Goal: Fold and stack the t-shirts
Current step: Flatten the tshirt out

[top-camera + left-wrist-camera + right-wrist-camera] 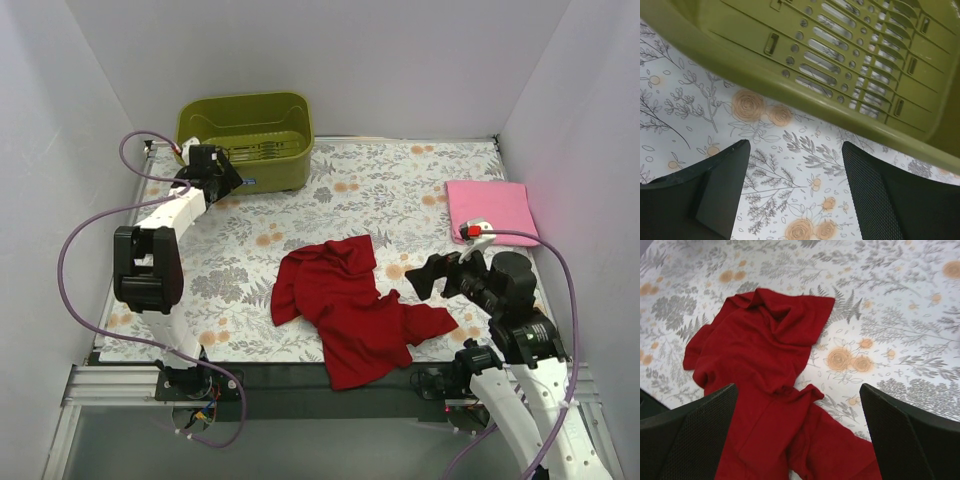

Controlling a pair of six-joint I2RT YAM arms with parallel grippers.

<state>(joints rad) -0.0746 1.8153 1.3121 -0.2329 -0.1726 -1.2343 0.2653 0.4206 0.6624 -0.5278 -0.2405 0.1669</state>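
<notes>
Two shirts: the red t-shirt [350,310] lies crumpled near centre, the pink t-shirt [490,208] folded at far right. The left gripper [795,145] gapes empty beside the green tub [245,125]; the right gripper [797,387] hangs spread over the red t-shirt.

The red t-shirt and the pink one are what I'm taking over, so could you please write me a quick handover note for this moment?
Left gripper: jaws open, empty, by the olive-green plastic tub at the far left.
Right gripper: jaws open, empty, above the deep red cloth t-shirt.
Red t-shirt: crumpled, unfolded, near middle of the floral table, one end over the near edge.
Light pink cloth t-shirt: folded in a neat square, far right.
Done: pink folded. Left: fold red, stack the two.
</notes>
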